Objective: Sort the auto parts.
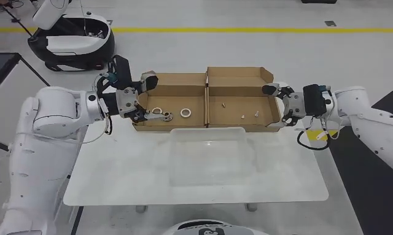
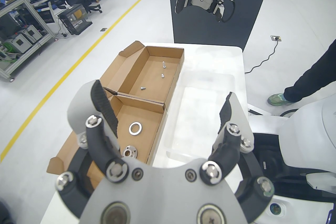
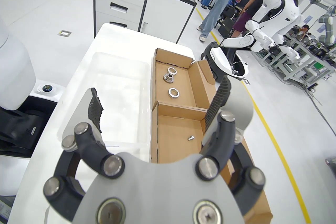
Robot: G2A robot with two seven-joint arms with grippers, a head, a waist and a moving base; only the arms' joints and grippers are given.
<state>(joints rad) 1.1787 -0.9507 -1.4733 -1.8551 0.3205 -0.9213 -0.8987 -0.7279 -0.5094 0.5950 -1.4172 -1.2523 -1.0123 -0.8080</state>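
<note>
Left gripper (image 1: 146,100): I'm holding it spread wide, gripping nothing, hovering over the outer end of the left box (image 1: 196,105).
Right gripper (image 1: 276,105): I'm holding it wide too, carrying nothing, hovering at the outer end of the right box (image 1: 261,103).
Flange (image 2: 130,151): sitting flat just below and ahead of my left fingers, one of the closest parts to that gripper.
Rings (image 2: 135,128): lying flat, one beside the flange, the other farther ahead of the left gripper, toward the right one; round, so no long axis to line up with.
Bolts (image 2: 162,75): one lying on its side, two standing on their heads, ahead of my right gripper, well apart from the left; shafts pointing different ways.
Clear tray (image 1: 209,158): sitting between my two grippers, beside both boxes.
Nearer arm: left for flange and rings, right for bolts.
Progress: I'm judging the sort nearly done, with round parts in one box and bolts in the other.
</note>
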